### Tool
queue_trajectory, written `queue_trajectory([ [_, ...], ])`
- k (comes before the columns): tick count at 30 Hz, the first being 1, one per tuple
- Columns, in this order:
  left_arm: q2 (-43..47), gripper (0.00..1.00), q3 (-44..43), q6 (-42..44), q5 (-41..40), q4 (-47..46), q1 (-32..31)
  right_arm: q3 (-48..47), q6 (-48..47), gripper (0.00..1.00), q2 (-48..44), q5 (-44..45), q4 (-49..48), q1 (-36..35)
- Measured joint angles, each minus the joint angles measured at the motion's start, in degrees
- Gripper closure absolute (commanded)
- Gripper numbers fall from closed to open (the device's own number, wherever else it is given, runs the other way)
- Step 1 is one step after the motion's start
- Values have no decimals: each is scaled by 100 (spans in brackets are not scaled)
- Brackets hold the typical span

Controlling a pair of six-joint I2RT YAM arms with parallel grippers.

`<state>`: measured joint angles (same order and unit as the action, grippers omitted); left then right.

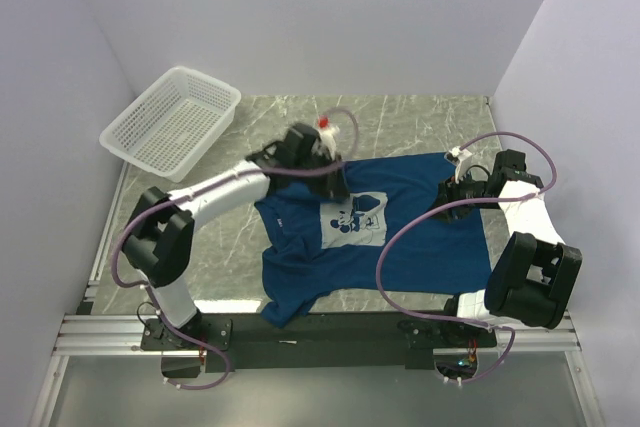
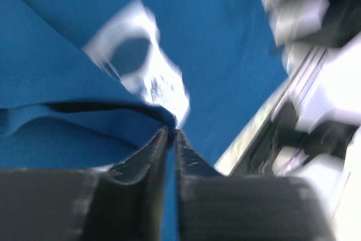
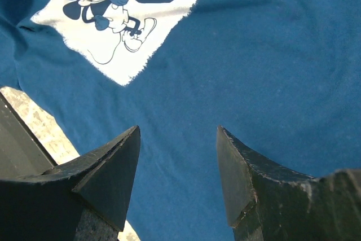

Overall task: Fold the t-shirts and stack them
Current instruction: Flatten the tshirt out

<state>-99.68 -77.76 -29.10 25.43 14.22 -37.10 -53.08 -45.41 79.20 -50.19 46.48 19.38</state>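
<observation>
A dark blue t-shirt (image 1: 420,247) lies spread on the marble table, chest print (image 1: 355,219) facing up. My left gripper (image 1: 335,182) is at the shirt's far edge near the collar. In the left wrist view its jaws (image 2: 172,131) stand almost together, pinching a folded edge of blue t-shirt (image 2: 225,38) cloth at the tips. My right gripper (image 1: 450,209) hovers over the shirt's right part. In the right wrist view it (image 3: 177,131) is open, with nothing between the fingers and only flat t-shirt (image 3: 271,55) cloth below. The mouse print (image 3: 118,21) lies ahead to its left.
A white mesh basket (image 1: 172,122) stands at the back left of the table (image 1: 400,117). White walls close in on the left, back and right. The arms' metal mounting rail (image 1: 320,332) runs along the near edge, and the shirt's left hem hangs towards it.
</observation>
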Motion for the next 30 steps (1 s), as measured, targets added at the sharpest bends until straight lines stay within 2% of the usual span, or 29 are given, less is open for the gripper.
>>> queue_trajectory([
  [1,17,69,190,138,28,7,-197,0,0,37,0,4,0,0],
  [3,46,64,566,350,-39,131,-540,0,0,37,0,4,-2,0],
  [4,74,57,782,450,-177,186,-695,0,0,37,0,4,0,0],
  [7,402,45,1403,662,-920,374,-1010,-2,0,37,0,2,-2,0],
  [8,664,41,1631,741,-1217,420,-1049,-2,0,37,0,2,-4,0],
  [9,970,33,1825,789,-1484,409,-1058,-4,2,37,2,2,-4,0],
  [10,1298,31,1971,861,-1733,391,-1045,-4,4,37,2,2,-9,0],
  [13,2100,32,2127,955,-2223,133,-920,-4,20,37,2,2,-15,0],
  [16,2138,35,1943,935,-2389,-98,-704,-4,22,37,2,2,-17,0],
  [23,673,42,1668,195,-2376,-175,-332,-4,57,37,2,2,-20,0],
  [30,-518,44,820,-516,-2391,-9,-264,-4,55,37,2,2,-20,0],
])
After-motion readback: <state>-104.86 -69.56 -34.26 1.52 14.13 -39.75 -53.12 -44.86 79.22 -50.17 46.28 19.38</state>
